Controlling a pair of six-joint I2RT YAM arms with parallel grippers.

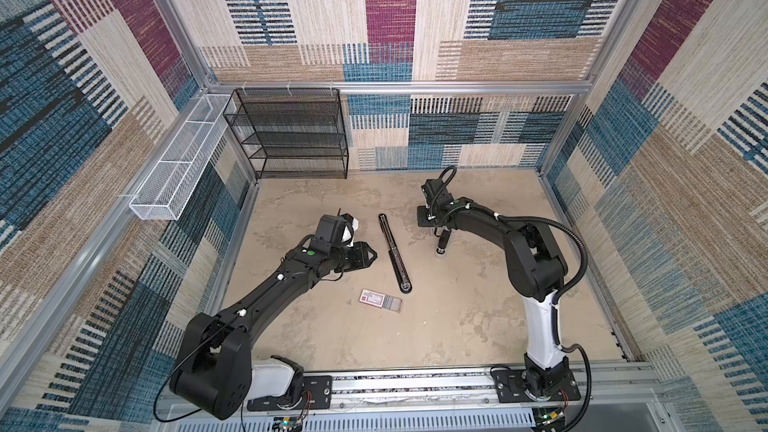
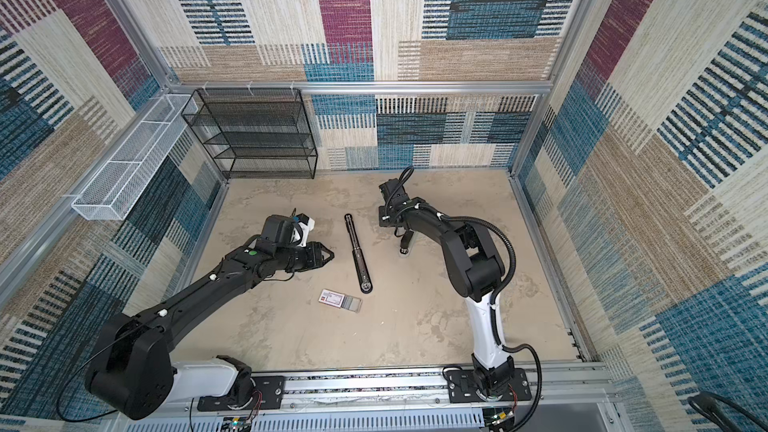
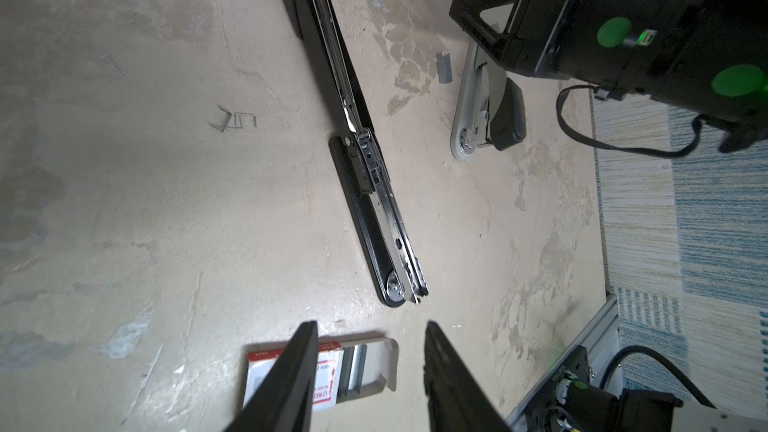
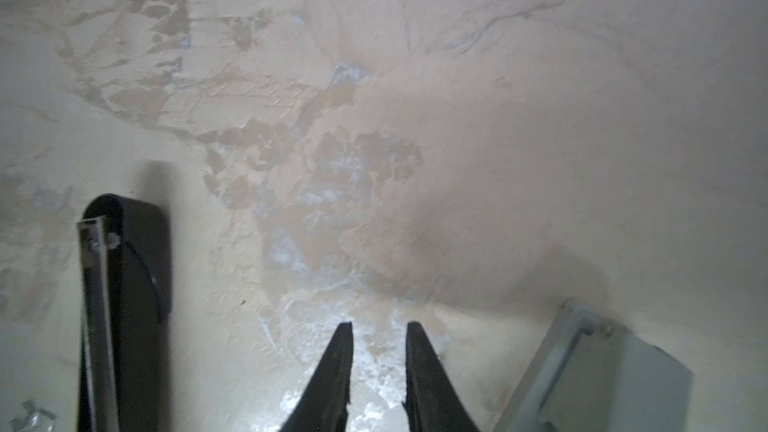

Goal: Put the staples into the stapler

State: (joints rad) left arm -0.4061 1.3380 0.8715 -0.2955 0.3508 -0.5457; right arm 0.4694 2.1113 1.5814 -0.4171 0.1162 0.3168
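Note:
The stapler [image 1: 395, 255] [image 2: 359, 255] is long and black and lies opened out flat mid-table, its metal channel [image 3: 374, 184] facing up. Nearer the front lies the white, red-marked box [image 1: 372, 297] [image 2: 330, 297] with its tray slid out, showing grey strips of staples [image 3: 355, 371] [image 1: 391, 303]. My left gripper [image 1: 373, 257] [image 2: 331, 257] [image 3: 370, 326] hovers left of the stapler. It is open and empty, and one finger [image 3: 291, 376] covers part of the box in the left wrist view. My right gripper [image 4: 379, 326] points down at bare table right of the stapler [image 4: 124, 284], slightly open with nothing between its fingers.
A small second stapler [image 3: 486, 118] [image 1: 441, 243] with a grey base [image 4: 602, 376] lies under the right arm. Loose staples [image 3: 235, 120] and a short strip [image 3: 444, 67] lie scattered about. A black mesh shelf [image 1: 291, 135] and a white wire basket [image 1: 174, 176] stand at the back left.

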